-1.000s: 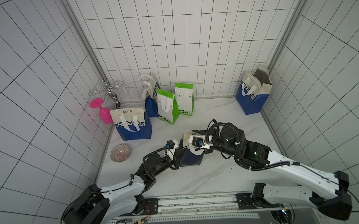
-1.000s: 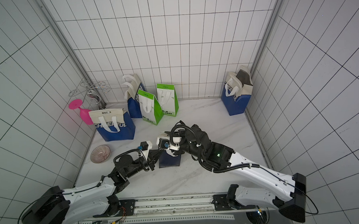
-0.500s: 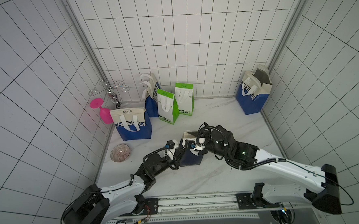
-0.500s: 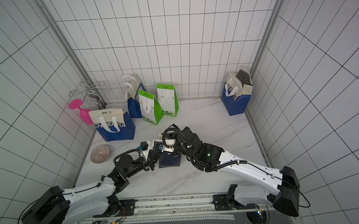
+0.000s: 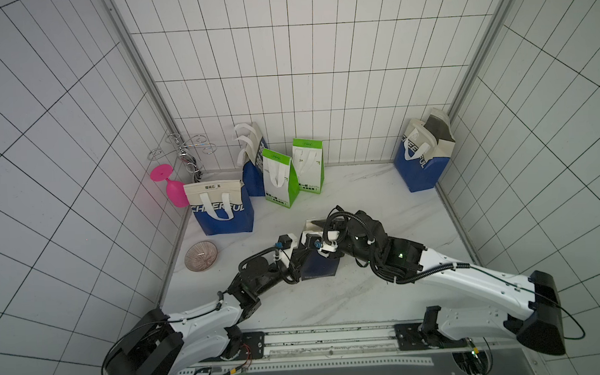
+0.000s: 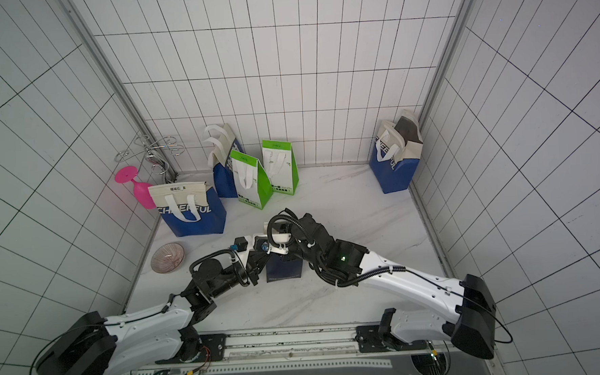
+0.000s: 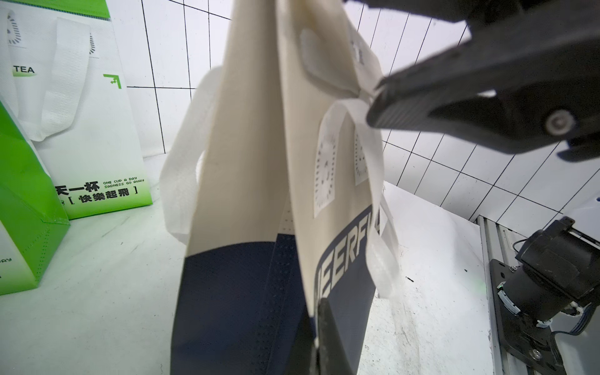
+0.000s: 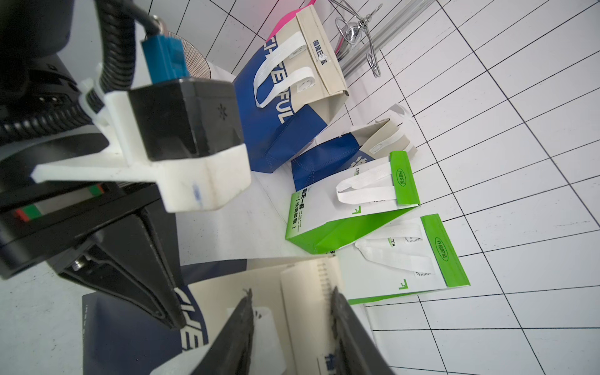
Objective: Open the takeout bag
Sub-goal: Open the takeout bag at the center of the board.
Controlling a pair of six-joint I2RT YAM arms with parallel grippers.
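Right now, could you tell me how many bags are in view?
6: the centre bag, two blue bags at left, two green bags beside them, another blue bag far right.

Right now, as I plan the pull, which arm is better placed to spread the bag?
Probably right: the right fingers stand open around the bag's top flap; the left fingers are shut on its wall, anchoring it.
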